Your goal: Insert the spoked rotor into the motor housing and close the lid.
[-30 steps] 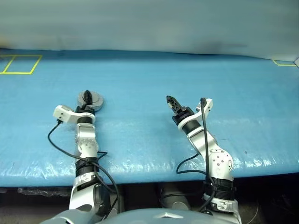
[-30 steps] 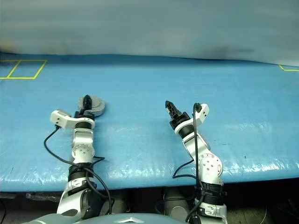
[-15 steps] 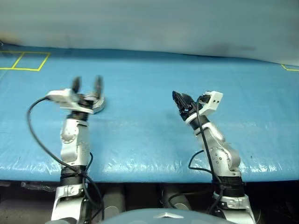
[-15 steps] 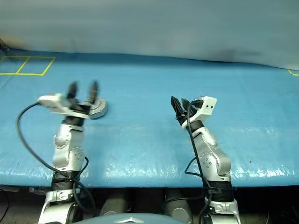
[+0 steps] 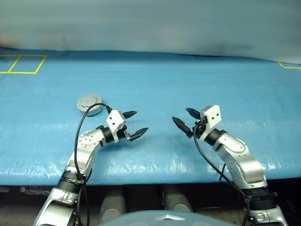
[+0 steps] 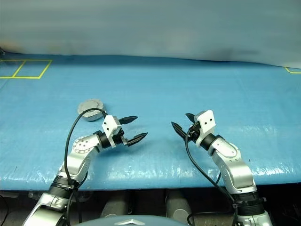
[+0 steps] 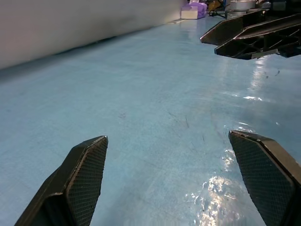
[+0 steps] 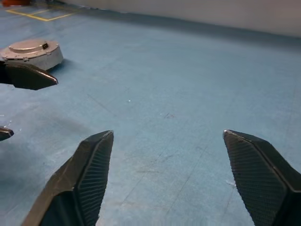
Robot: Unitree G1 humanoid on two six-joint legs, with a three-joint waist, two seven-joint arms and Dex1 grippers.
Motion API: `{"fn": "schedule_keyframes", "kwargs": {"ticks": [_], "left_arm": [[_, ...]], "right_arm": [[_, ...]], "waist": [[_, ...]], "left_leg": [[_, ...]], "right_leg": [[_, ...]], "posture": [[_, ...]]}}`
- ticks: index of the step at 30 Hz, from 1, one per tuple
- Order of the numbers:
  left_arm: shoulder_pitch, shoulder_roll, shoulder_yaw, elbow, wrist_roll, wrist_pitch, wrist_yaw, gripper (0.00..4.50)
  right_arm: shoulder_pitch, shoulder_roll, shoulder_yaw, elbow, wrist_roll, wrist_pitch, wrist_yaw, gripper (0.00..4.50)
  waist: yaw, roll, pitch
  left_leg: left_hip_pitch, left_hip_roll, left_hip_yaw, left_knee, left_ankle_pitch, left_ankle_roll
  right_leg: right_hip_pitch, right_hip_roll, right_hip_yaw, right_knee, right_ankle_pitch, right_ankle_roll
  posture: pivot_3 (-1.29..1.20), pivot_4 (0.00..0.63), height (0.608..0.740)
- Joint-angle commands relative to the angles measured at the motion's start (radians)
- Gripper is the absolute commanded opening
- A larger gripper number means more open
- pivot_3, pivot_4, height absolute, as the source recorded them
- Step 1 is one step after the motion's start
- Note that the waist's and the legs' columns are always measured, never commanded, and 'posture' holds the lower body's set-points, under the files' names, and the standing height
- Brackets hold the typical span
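Blue table [image 5: 188, 75], closed motor housing [image 5: 89, 103] apart, left tool [image 5: 134, 125] wide, right tool [image 5: 186, 120] wide, facing.

**What I can't make out from here**

The grey puck [image 5: 90, 103] on the blue table [image 5: 155, 84] sits closed, so I can't see whether anything lies inside it, and the seam between cover and body is too small to read. A black cable [image 5: 83, 123] crosses its near edge. In the right wrist view the puck [image 8: 33, 52] shows a small dark mark on top that I can't identify. Both arms run off the bottom edge. The yellow floor marking [image 5: 19, 65] is cut off at the frame's side.
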Motion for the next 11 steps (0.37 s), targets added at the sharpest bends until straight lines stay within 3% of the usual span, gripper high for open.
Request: {"fn": "schedule_keyframes", "kwargs": {"ticks": [1,11], "left_arm": [[0.014,0.001,0.011,-0.058,-0.028,0.020,-0.024,4.50],[0.043,-0.019,0.031,-0.091,-0.016,0.010,0.020,4.50]], "right_arm": [[-0.011,0.001,-0.008,-0.021,-0.012,-0.012,0.025,4.47],[-0.053,0.029,0.016,0.023,-0.101,-0.014,0.008,4.47]], "waist": [[0.000,0.000,0.000],[0.001,0.000,0.000]], "left_leg": [[0.000,0.000,0.000,0.000,0.000,0.000],[0.000,0.000,0.000,0.001,0.000,0.000]], "right_leg": [[0.000,0.000,0.000,0.000,0.000,0.000],[0.000,0.000,0.000,0.000,0.000,0.000]], "posture": [[0.00,0.150,0.740],[0.00,0.150,0.740]]}}
